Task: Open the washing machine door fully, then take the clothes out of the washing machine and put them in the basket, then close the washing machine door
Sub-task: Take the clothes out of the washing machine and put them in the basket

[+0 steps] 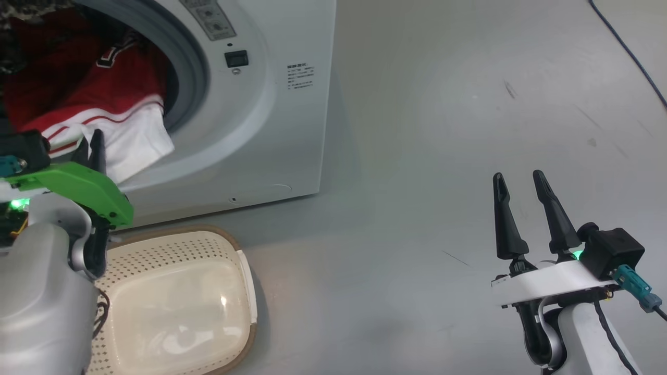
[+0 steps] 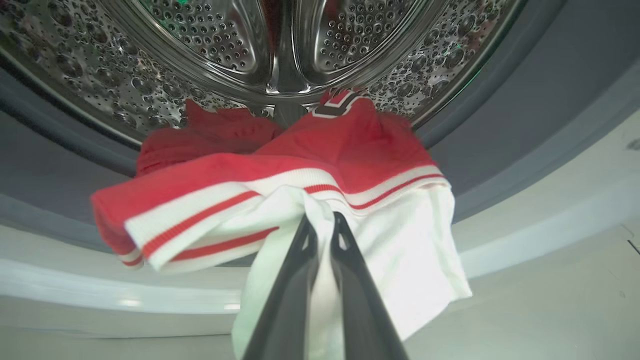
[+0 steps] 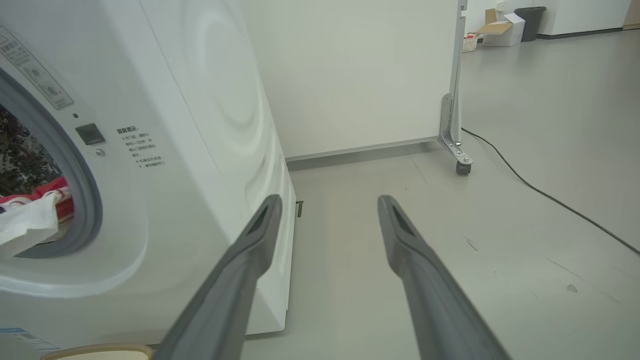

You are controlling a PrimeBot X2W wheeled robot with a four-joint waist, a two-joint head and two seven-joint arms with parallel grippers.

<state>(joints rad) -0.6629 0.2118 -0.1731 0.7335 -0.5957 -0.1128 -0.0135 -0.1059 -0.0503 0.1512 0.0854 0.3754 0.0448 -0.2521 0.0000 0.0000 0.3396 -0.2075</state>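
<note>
My left tool (image 1: 89, 146) is up at the mouth of the washing machine (image 1: 292, 130), with its two dark fingers pressed together on the white hem of the clothes (image 1: 104, 88). The left wrist view confirms it. The left tool (image 2: 324, 217) pinches a fold of white fabric just below the red and white stripes. The clothes (image 2: 350, 150) spill from the perforated steel drum (image 2: 210, 45) over the lower lip of the opening, and the white panel hangs down on both sides of the fingers. More red fabric lies bunched deeper inside, just past the rim of the drum. In the head view the garment drapes across the grey rubber ring (image 1: 193, 67), part inside the machine and part out.

The basket (image 1: 182, 229) sits on the floor (image 1: 443, 130) right in front of the washer, below the opening and partly under my left forearm. Its glossy cream bottom catches the light.

My right tool (image 1: 518, 177) hangs well off to the right over bare floor. Its fingers are spread wide and it grips nothing. In its own wrist view the right tool (image 3: 329, 200) points past the corner of the washing machine (image 3: 200, 125). I can make out a bit of the clothes (image 3: 30, 220) in the opening at the left edge, and the brown rim of the basket (image 3: 100, 348) at the bottom. Beyond the fingers stands a white partition (image 3: 360, 75) on a castor, and a dark cable (image 3: 550, 197) trails across the floor.
</note>
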